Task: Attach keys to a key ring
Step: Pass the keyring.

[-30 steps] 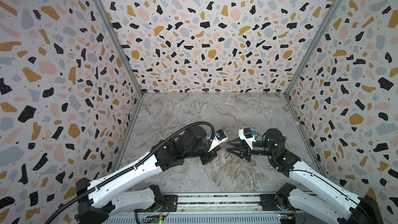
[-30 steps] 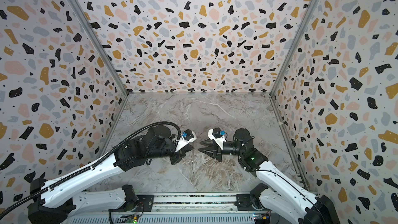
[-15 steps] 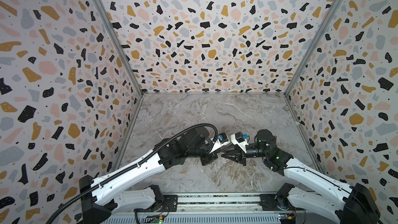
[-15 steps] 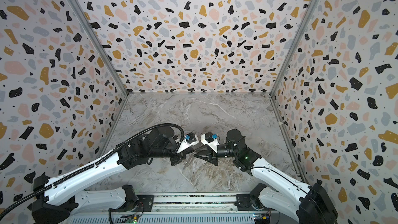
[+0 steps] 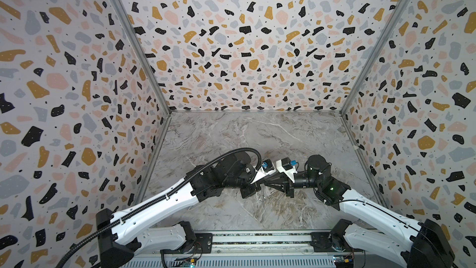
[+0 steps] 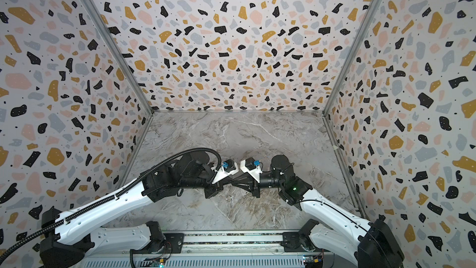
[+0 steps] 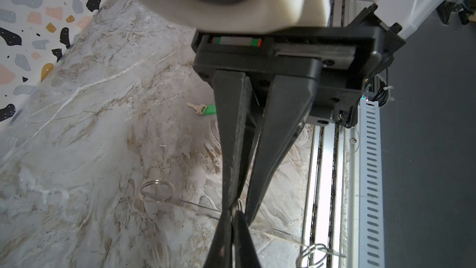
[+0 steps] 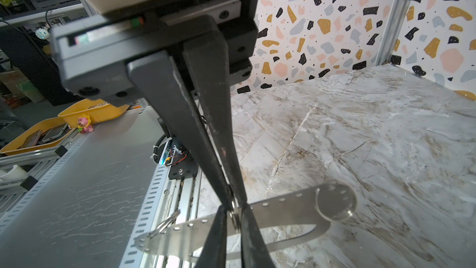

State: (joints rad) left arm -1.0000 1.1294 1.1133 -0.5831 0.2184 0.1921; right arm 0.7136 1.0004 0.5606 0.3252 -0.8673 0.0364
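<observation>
While facing each other nose to nose low over the marble table (image 5: 231, 135), pinched shut from opposite sides on one small metal key ring (image 8: 234, 214): left gripper (image 8: 234, 199) and right gripper (image 7: 240, 207) both, tips nearly touching around the wire. Lying flat on the marble and gripped by nothing: the key (image 7: 204, 109), green head partly hidden behind the right gripper, silvery shaft pointing away from it. Running just behind the meeting tips in the right wrist view: a flat grey strip (image 8: 283, 208) with small dots along one edge, a round loop (image 8: 336, 202) at one end and a tilted wire ring (image 8: 167, 223) at the other. Cannot tell whether joined to the pinched ring or simply resting on the table.
</observation>
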